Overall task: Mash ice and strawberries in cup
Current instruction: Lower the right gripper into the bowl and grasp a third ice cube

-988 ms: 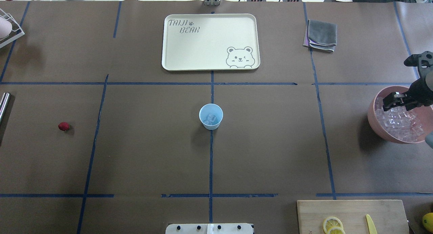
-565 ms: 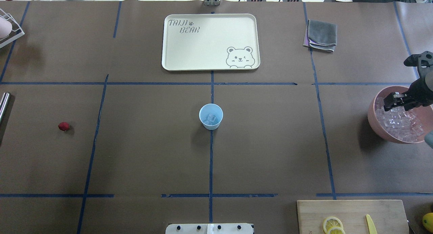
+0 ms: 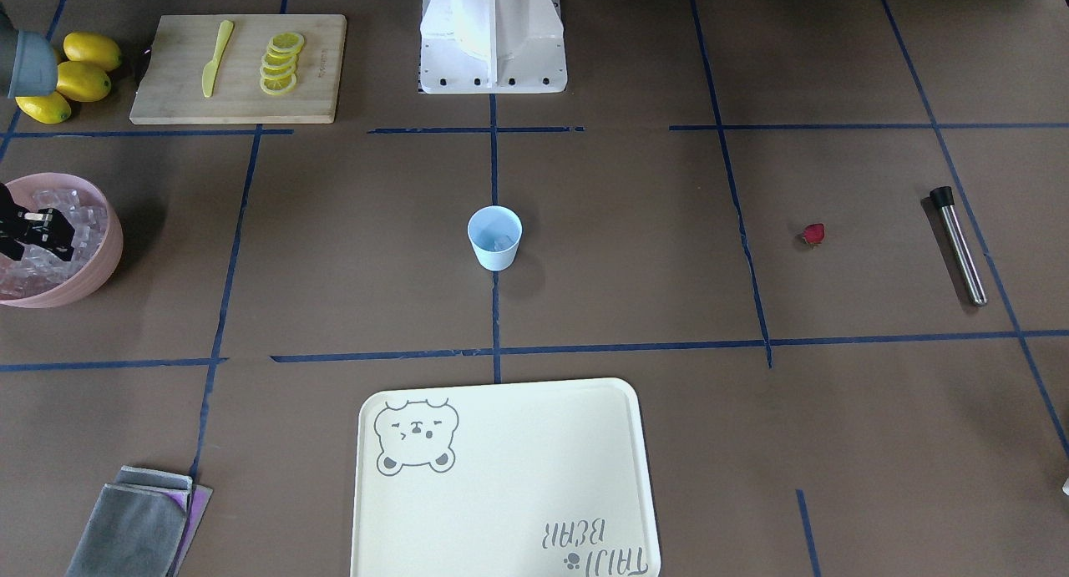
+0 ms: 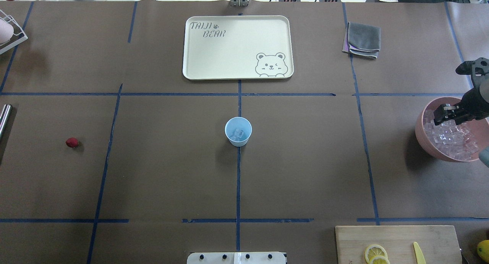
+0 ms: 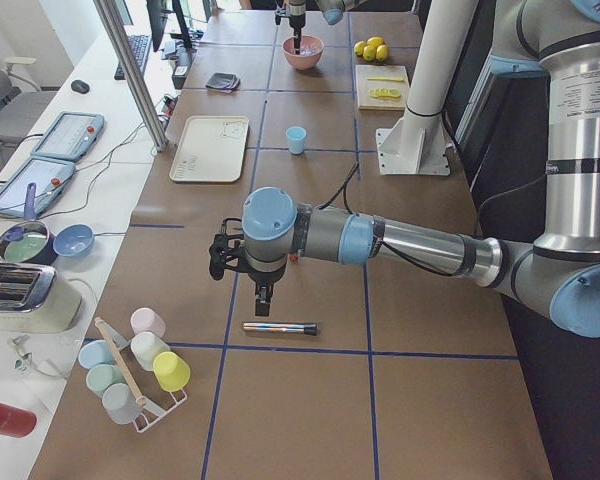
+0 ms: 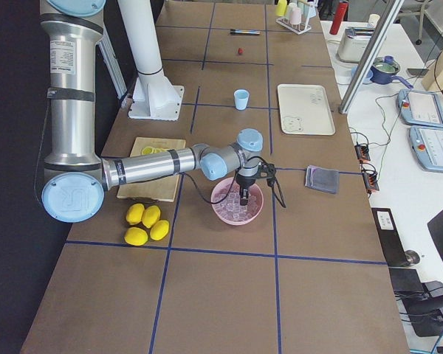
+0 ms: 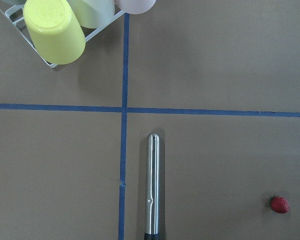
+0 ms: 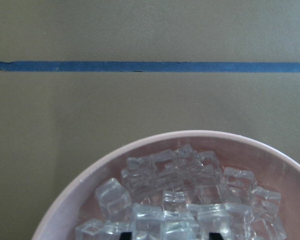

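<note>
The pale blue cup point(image 4: 238, 131) stands upright at the table's centre with a few ice cubes point(image 4: 239, 133) inside. It also shows in the front view as the cup point(image 3: 494, 237). A pink bowl point(image 4: 420, 131) at the right holds a heap of ice point(image 8: 180, 200). My right gripper point(image 4: 439, 117) hangs over that heap, open, with its fingertips point(image 8: 213, 235) down among the cubes. The strawberry point(image 4: 72, 142) lies alone at the far left, beside a steel muddler point(image 7: 153, 185). My left gripper point(image 5: 261, 300) hovers above the muddler. I cannot tell whether it is open or shut.
A cream bear tray point(image 4: 237, 47) lies behind the cup, and a folded grey cloth point(image 4: 363, 39) at the back right. A cutting board point(image 3: 238, 68) with lemon slices and a yellow knife sits near the base, whole lemons point(image 3: 71, 80) beside it. A cup rack point(image 7: 65, 30) stands at the left end.
My right gripper has stayed in place over the bowl's ice. The cup, the strawberry and the muddler have not moved.
</note>
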`<state>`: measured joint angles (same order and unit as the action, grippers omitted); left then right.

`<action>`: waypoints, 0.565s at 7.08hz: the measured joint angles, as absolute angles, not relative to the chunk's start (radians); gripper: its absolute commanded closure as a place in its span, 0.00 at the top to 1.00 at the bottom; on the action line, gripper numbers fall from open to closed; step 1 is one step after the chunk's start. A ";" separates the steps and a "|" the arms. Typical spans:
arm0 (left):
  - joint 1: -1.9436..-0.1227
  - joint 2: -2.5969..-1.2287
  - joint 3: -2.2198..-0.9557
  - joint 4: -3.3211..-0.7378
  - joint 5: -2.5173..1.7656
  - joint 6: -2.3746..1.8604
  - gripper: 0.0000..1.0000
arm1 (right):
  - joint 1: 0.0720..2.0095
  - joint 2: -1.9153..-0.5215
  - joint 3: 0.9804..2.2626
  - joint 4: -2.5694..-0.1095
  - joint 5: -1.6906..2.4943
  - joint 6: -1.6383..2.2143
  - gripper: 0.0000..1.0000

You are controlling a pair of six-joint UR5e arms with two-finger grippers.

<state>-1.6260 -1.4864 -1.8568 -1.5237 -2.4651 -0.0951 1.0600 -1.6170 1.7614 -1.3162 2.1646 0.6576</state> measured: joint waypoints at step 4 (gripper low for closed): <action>-1.626 -1.486 -1.858 -1.524 -2.466 -0.106 1.00 | 1.111 -1.629 1.824 -1.352 2.170 0.656 0.00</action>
